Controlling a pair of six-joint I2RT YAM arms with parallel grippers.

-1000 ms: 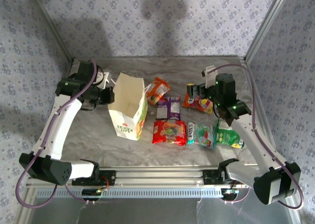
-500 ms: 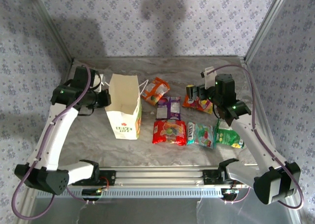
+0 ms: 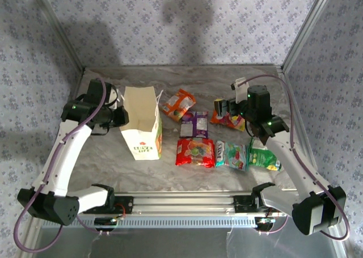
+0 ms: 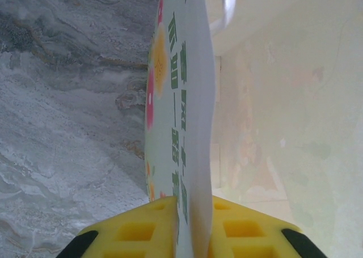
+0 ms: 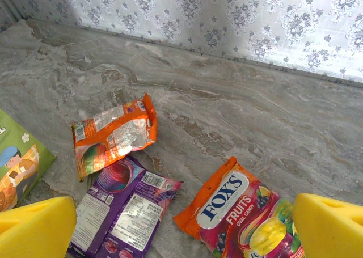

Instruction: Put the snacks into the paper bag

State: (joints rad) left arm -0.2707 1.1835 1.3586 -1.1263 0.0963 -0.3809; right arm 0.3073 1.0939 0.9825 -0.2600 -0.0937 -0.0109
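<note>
The white paper bag [image 3: 143, 136] stands upright and open at left of centre. My left gripper [image 3: 121, 116] is shut on its left wall; in the left wrist view the printed wall [image 4: 181, 99] runs between the yellow fingers [image 4: 142, 232]. Six snacks lie to the bag's right: orange [image 3: 178, 104], purple [image 3: 194, 123], red [image 3: 195, 152], orange-yellow [image 3: 228, 120], teal [image 3: 232, 155] and bright green [image 3: 264, 157]. My right gripper [image 3: 222, 106] hangs open and empty above the orange-yellow packet [image 5: 244, 212], with the purple [image 5: 122, 210] and orange [image 5: 113, 134] packets to its left.
Patterned walls with metal corner posts [image 3: 298, 39] enclose the marbled table [image 3: 227, 82] at the back and sides. An aluminium rail [image 3: 181, 202] runs along the near edge. A corner of the bag [image 5: 20, 167] shows at the left of the right wrist view.
My left gripper has drawn the bag to the left and stood it straighter, away from the orange packet. The right arm has not moved.
</note>
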